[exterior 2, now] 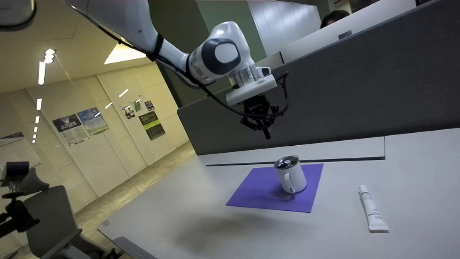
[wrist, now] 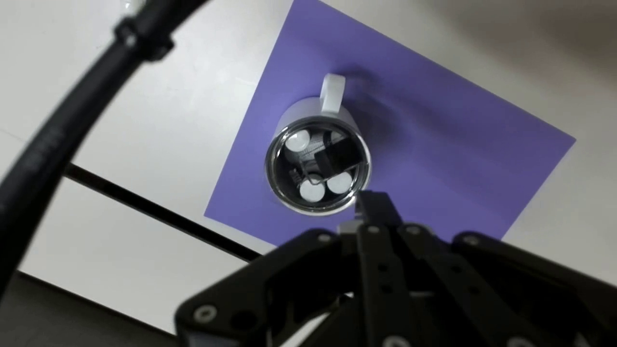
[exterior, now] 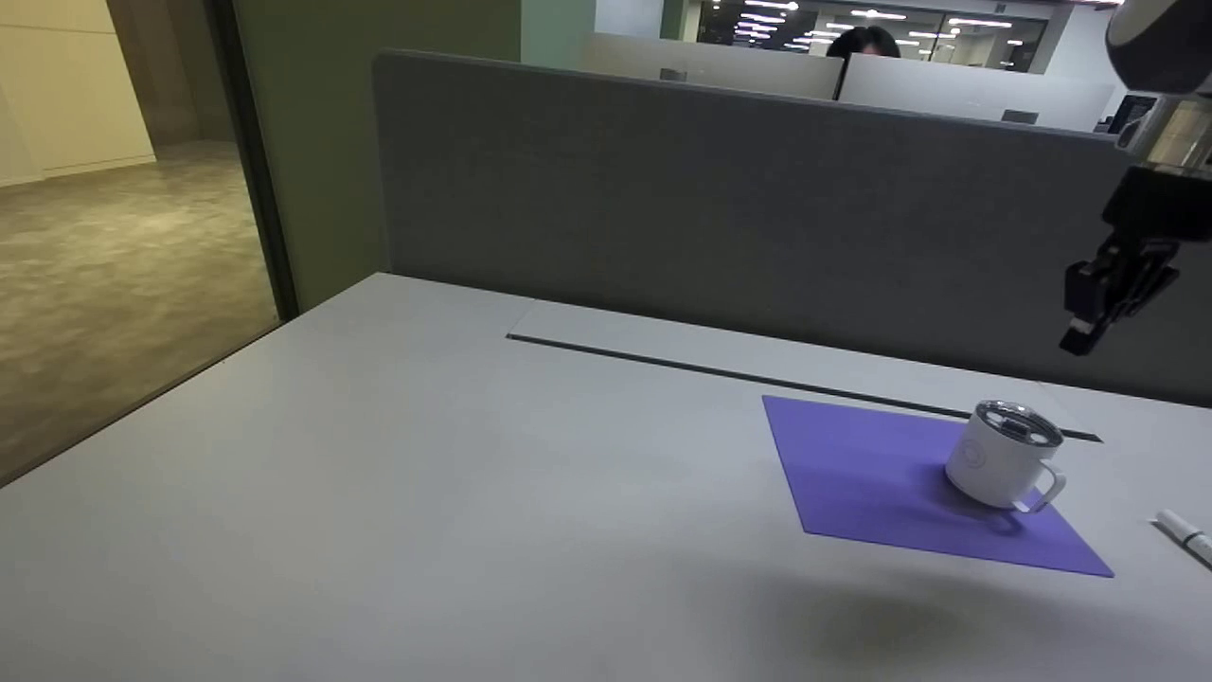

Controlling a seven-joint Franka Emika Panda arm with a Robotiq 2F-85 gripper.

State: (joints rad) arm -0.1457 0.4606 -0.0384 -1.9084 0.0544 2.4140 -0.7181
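Observation:
My gripper (exterior: 1079, 336) hangs above the table with its jaws together and nothing between them. In an exterior view the gripper (exterior 2: 266, 134) is over the far side of a white mug (exterior 2: 297, 178), apart from it. That mug (exterior: 996, 466) stands upright on a purple sheet (exterior: 843, 464), under a clear lid (exterior: 1015, 424) with a dark tab. From the wrist view, the closed gripper (wrist: 378, 205) overlaps the lower right of the mug's lid (wrist: 311, 156), while the handle (wrist: 332, 92) points to the top. Purple sheet (wrist: 434, 164) shows all round it.
A white tube (exterior 2: 373, 212) lies on the table, partly cut off in an exterior view (exterior: 1185, 535). Behind the table rises a dark grey partition (exterior: 710, 218), with a black slot along its foot. A chair (exterior 2: 46, 216) stands beyond the table edge. A cable (wrist: 62, 130) crosses the wrist view.

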